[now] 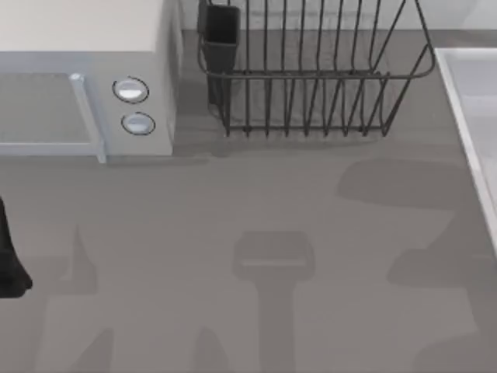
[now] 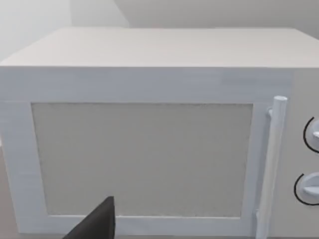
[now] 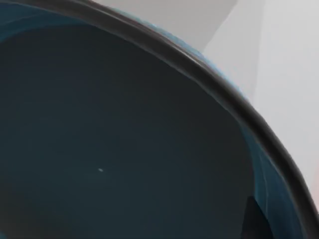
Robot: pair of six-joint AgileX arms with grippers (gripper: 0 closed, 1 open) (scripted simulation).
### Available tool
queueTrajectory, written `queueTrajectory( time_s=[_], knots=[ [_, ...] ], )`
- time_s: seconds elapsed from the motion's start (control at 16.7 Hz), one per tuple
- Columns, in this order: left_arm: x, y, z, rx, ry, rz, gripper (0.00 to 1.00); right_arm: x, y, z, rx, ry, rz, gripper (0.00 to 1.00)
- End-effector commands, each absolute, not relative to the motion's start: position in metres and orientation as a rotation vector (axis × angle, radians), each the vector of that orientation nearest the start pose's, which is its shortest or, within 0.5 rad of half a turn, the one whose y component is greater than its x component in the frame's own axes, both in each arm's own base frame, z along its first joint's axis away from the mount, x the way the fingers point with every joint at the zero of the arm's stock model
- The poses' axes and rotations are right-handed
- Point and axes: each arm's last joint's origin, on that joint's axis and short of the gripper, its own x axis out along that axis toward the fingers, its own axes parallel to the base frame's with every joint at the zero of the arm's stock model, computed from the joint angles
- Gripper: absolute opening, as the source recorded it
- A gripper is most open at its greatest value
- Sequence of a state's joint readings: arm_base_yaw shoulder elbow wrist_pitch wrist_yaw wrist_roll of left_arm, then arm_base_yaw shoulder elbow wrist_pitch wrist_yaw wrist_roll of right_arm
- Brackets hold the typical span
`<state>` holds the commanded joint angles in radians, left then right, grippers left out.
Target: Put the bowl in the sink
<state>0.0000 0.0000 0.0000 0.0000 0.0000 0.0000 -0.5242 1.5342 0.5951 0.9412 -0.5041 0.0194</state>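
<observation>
The bowl [image 3: 124, 139] sits very close in front of the right wrist camera, its dark teal inside turned toward it and its blue outside edged by a dark rim. One dark fingertip [image 3: 254, 219] of my right gripper lies against the bowl's wall near the rim, so the gripper is shut on the bowl. The sink [image 1: 460, 116], a pale basin with a raised light rim, runs along the table's right edge in the top view. A dark part of my left arm [image 1: 9, 268] is at the table's left edge, with one finger [image 2: 97, 221] in front of the microwave door.
A white microwave [image 1: 85, 85] with its door shut and two knobs stands at the back left. A dark wire dish rack [image 1: 311, 70] with a black cup holder stands at the back middle. Arm shadows fall across the grey tabletop [image 1: 256, 210].
</observation>
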Motion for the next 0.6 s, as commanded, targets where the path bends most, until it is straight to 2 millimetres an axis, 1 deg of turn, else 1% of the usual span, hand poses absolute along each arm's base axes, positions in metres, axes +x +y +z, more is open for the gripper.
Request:
queueTrajectory(
  time_s=[0.12,0.3,0.48,0.6],
  knots=[
    [0.106,-0.001,0.16,0.0,0.0,0.0,1.0,0.276,-0.141,0.184,0.008,0.012,-0.003,0.0],
    [0.106,-0.001,0.16,0.0,0.0,0.0,1.0,0.281,-0.146,0.147,0.007,0.013,-0.005,0.0],
    [0.106,-0.001,0.16,0.0,0.0,0.0,1.0,0.28,-0.146,0.108,-0.003,-0.002,-0.007,0.0],
    [0.106,-0.001,0.16,0.0,0.0,0.0,1.0,0.276,-0.142,0.086,-0.007,-0.008,-0.008,0.0]
  ],
)
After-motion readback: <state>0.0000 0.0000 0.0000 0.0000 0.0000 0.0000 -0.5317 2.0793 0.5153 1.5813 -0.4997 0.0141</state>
